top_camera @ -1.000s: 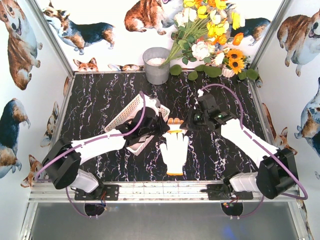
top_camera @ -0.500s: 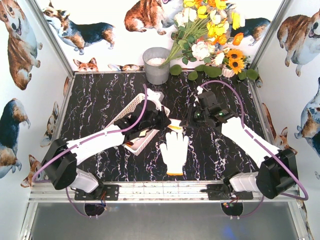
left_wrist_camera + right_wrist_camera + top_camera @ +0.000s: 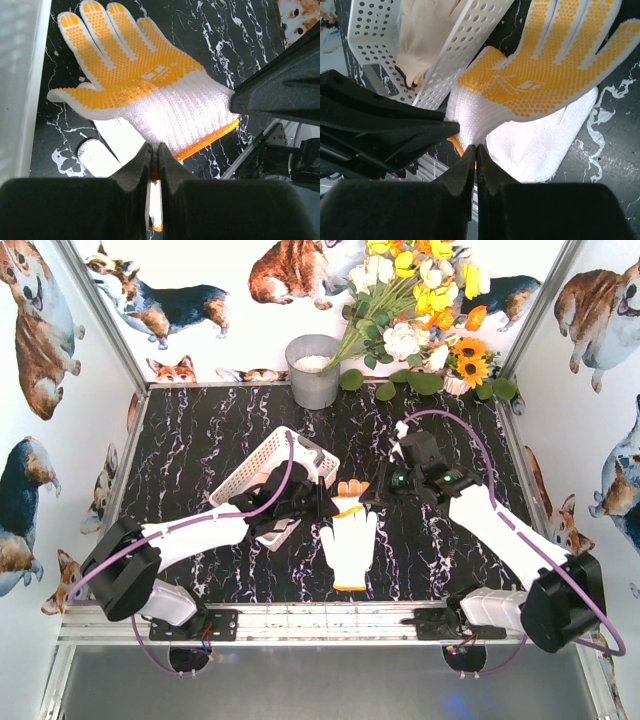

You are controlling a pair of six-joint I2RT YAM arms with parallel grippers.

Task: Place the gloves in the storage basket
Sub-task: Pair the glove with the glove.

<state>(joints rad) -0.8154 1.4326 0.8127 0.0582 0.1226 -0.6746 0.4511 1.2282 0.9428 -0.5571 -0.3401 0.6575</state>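
A yellow-dotted glove [image 3: 348,489] with an orange-edged cuff hangs between my two grippers, above a cream-white glove [image 3: 349,543] that lies flat on the table. My left gripper [image 3: 328,502] is shut on the cuff; its wrist view shows the dotted glove [image 3: 131,75] and my left gripper [image 3: 154,150] pinching the cuff edge. My right gripper [image 3: 368,496] grips the same cuff from the other side, as my right gripper [image 3: 476,150] and the dotted glove [image 3: 545,75] show. The storage basket [image 3: 262,452] lies just left of them, and the white perforated basket [image 3: 465,45] holds a cream glove [image 3: 427,30].
A grey metal bucket [image 3: 313,370] stands at the back of the table, with a bunch of artificial flowers [image 3: 420,300] to its right. White walls printed with corgis close in the black marbled tabletop [image 3: 200,430].
My left gripper has come a little lower and nearer the front edge, and my right gripper has risen a little, with the dotted glove between them. The flat white glove has not moved.
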